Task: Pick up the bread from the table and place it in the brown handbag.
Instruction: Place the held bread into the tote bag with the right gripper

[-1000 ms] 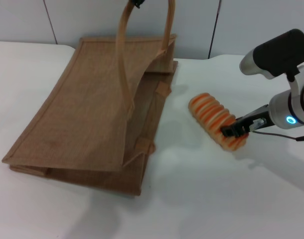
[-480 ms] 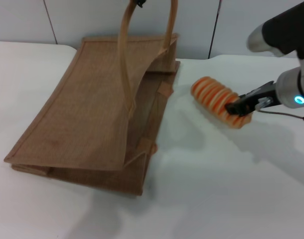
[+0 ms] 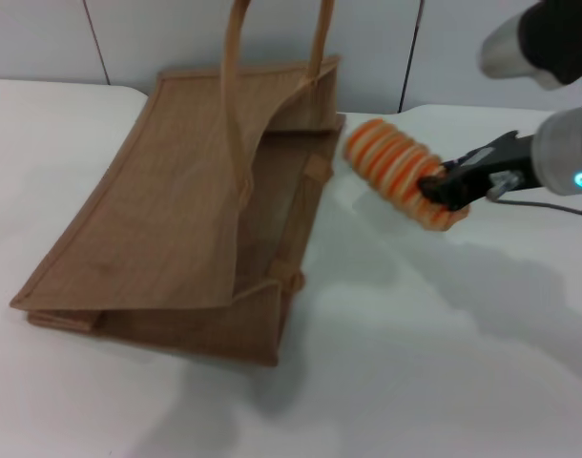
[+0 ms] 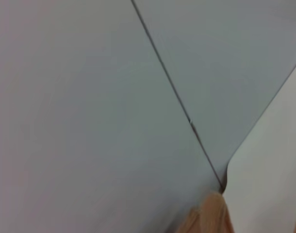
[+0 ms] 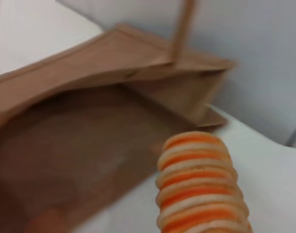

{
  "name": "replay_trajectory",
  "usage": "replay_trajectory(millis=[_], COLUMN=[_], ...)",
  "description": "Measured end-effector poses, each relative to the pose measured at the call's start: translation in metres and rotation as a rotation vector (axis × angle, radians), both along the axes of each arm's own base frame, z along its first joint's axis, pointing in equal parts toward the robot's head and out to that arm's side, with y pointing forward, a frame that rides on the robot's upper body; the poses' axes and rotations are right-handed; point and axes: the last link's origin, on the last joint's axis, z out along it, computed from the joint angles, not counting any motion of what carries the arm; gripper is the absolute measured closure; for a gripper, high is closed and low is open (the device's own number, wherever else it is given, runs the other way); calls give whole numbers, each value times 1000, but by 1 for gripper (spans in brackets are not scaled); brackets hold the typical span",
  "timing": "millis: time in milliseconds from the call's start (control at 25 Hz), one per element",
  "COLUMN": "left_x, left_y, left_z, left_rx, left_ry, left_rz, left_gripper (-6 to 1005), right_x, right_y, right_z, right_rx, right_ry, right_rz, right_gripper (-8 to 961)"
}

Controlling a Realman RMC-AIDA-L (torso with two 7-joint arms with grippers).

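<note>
Head view gives me the clearest read: my right gripper [image 3: 436, 191] is clamped on the right-hand end of the bread [image 3: 398, 172], its dark fingers [image 3: 432, 185] closed against the loaf's sides. The bread is up off the table [image 3: 434, 334], with its shadow lying on the white surface below it. Its free end points left toward the bag [image 3: 196, 210], just beside the bag's right edge and near the open mouth.

The bag lies on its side on the left half of the table, with its upper panel lifted so that the mouth gapes toward the right. One handle [image 3: 234, 105] rises from that upper panel and runs out of the top of the picture. I see a second strap [image 3: 322, 38] going up beside it at the far end.

From the right wrist view I look along the bread [image 5: 199, 182], orange and cream ridges filling the near part of the picture, and past it into the bag [image 5: 80, 145], whose brown inner lining is open to view. The handle [image 5: 183, 29] stands up at the far side.

The left wrist view shows grey wall panels [image 4: 114, 97] and a tan strip at the edge. I see nothing of my left gripper in any view.
</note>
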Motion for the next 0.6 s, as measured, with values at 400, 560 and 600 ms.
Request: replay_trajectory(millis=[400, 560, 600], left_x=[31, 38, 40], left_y=[-11, -15, -16], left_z=[-11, -20, -22], left_rx=[-11, -35, -40], left_ry=[-9, -23, -22], left_rz=[-91, -114, -118], left_gripper=[886, 886, 886], right_x=[-17, -26, -29], right_y=[-7, -3, -2], right_z=[-20, -28, -32], right_rx=[-59, -64, -69], right_ry=[22, 62, 72], right_rz=[54, 76, 82], right_gripper=[714, 734, 738])
